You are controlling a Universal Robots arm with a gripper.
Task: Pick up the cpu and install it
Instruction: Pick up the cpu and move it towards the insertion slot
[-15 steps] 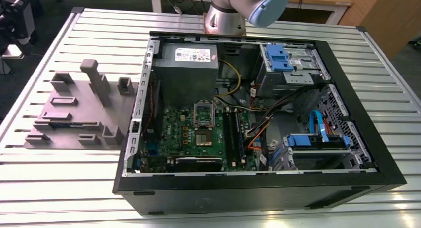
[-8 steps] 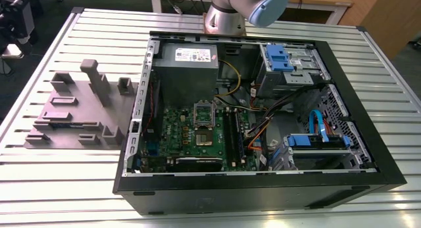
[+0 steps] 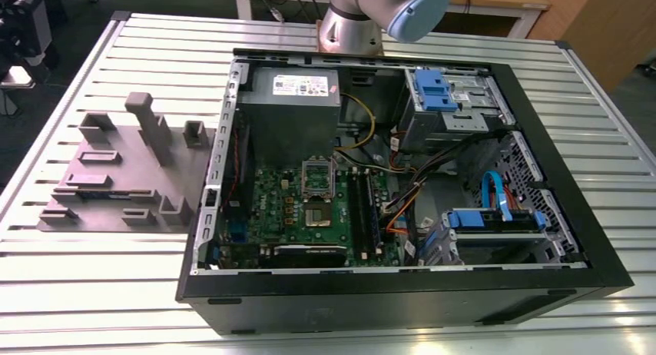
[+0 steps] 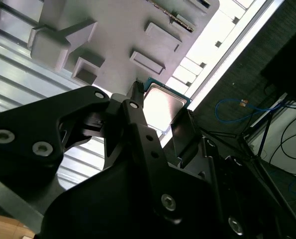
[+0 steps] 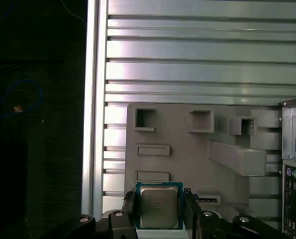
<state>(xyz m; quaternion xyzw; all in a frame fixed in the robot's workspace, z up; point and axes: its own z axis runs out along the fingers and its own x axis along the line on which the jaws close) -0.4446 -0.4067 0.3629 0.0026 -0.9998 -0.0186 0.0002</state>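
The black two-finger gripper (image 5: 159, 200) is closed to chip width, clamping opposite edges of the small square silver-topped, green-rimmed cpu (image 5: 159, 208). Being square, it has no long axis. Its metal top faces the first wrist view, and a grey moulded fixture tray (image 5: 187, 164) lies beyond the fingertips.

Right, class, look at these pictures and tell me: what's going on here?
A robot arm works beside an open computer case. Its pincer is shut on the cpu, gripping two opposite edges and holding it up above the grey tray on the slatted table. The cpu is not yet in the case.
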